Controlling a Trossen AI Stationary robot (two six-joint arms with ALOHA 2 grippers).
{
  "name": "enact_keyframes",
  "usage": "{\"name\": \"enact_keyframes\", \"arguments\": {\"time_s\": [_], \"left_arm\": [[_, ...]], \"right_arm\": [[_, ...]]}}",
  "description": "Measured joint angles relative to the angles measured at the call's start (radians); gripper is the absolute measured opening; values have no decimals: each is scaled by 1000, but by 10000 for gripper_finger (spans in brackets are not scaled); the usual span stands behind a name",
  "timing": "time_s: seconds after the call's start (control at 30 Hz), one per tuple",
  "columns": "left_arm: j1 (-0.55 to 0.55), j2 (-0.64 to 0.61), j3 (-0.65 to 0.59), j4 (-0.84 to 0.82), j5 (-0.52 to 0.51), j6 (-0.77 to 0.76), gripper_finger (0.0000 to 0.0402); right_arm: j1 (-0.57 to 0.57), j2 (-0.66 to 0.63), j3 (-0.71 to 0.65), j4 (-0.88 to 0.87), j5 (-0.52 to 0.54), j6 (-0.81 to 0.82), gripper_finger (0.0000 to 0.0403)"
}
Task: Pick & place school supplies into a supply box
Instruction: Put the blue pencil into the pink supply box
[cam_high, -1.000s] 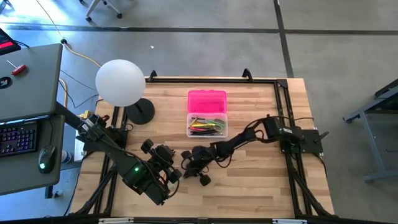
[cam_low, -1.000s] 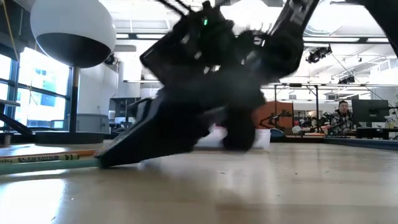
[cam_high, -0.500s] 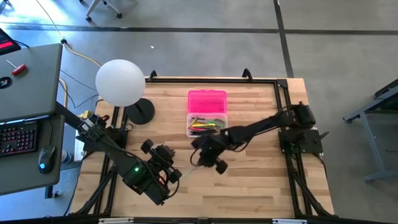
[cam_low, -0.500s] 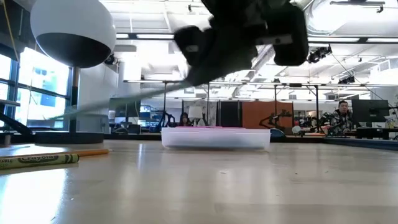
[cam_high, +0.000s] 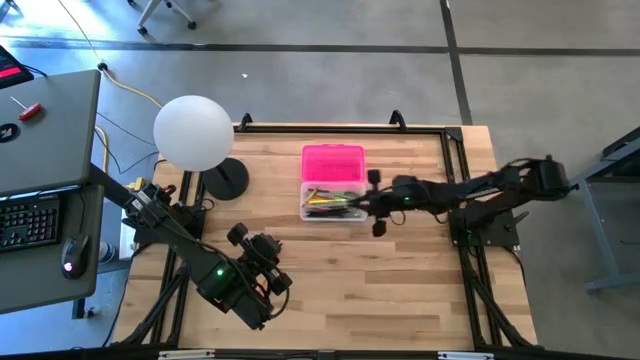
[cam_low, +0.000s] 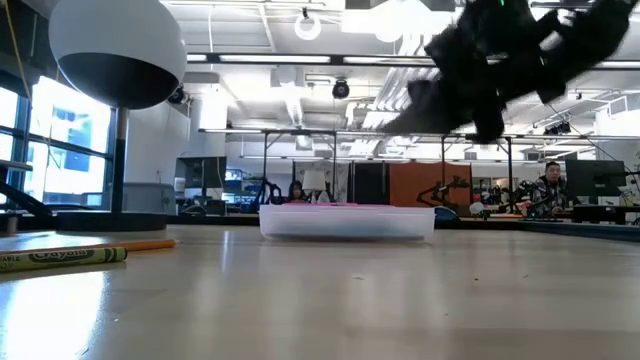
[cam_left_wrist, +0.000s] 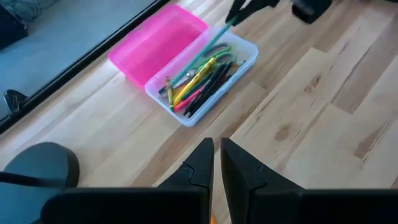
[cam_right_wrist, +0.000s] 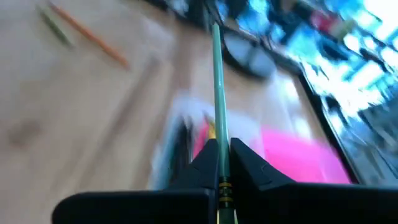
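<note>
The supply box (cam_high: 333, 202) is a clear tray holding several coloured pencils and pens; its pink lid (cam_high: 333, 162) lies open on the far side. It also shows in the left wrist view (cam_left_wrist: 186, 112). My right gripper (cam_high: 375, 206) hangs above the table at the box's right side, shut on a green pencil (cam_left_wrist: 205, 50) that reaches out over the tray. My left gripper (cam_left_wrist: 217, 163) is slightly open and empty, near the table's front left. A green crayon (cam_low: 60, 255) and an orange pencil (cam_low: 150, 243) lie flat on the table. My right gripper pinches the green pencil (cam_right_wrist: 217, 134) between its two fingers, near its rear end. The pencil runs along the fingers and sticks out ahead of them. It is lifted clear of the table, its free end (cam_left_wrist: 177, 78) over the open tray.
A lamp with a white globe (cam_high: 193, 132) on a round dark base (cam_high: 228, 180) stands at the table's far left. A black frame (cam_high: 455, 150) runs along the table's far and right edges. Bare wood lies in front of the box.
My right gripper has risen from the table's middle near the front and gone toward the far and right edges, up to the box's right side. The green pencil has come up off the table with it and now points over the tray.
</note>
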Motion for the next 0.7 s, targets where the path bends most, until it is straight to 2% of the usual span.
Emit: {"name": "enact_keyframes", "arguments": {"time_s": [0.1,0.23,0.33,0.47,0.57,0.7], "left_arm": [[0,0,0,-1,-30,4,62],[1,0,0,-1,-53,4,62],[1,0,0,4,-53,4,62],[0,0,0,18,-45,-3,62],[0,1,0,32,-45,-3,62],[0,1,0,32,-42,3,62]], "right_arm": [[-26,4,-70,19,43,74,2],[-30,38,-64,11,86,124,2],[-31,72,-22,-24,110,123,2],[-42,130,68,-139,70,123,2],[-42,184,116,-247,111,126,2],[-42,239,151,-244,152,127,6]]}}
